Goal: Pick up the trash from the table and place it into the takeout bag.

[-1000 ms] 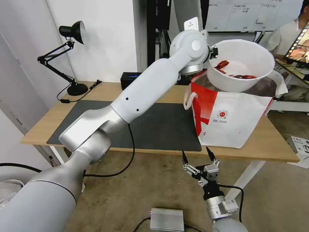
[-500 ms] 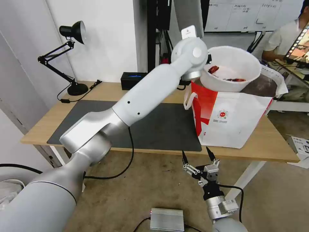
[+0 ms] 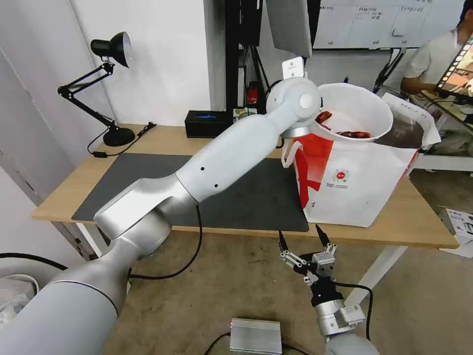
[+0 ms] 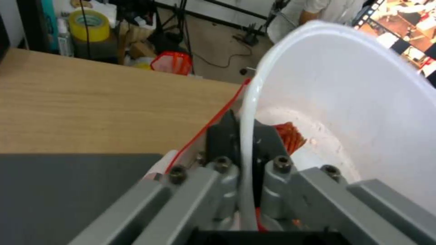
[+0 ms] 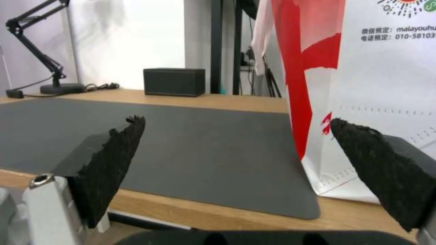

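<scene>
Left gripper (image 4: 245, 136) pinches bowl (image 3: 355, 111) rim, bowl's base hidden inside takeout bag (image 3: 354, 182).

An office or lab workroom: a long light-wood tabletop (image 3: 148, 143) on white legs, a black jointed desk lamp (image 3: 106, 79), wall whiteboards (image 3: 364, 22) (written over), cables trailing.

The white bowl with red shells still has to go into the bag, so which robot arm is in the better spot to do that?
Probably the left. Its gripper is pinched on the white bowl's rim, holding it at the takeout bag's open top. The right gripper hangs open below the table edge, holding nothing.
</scene>
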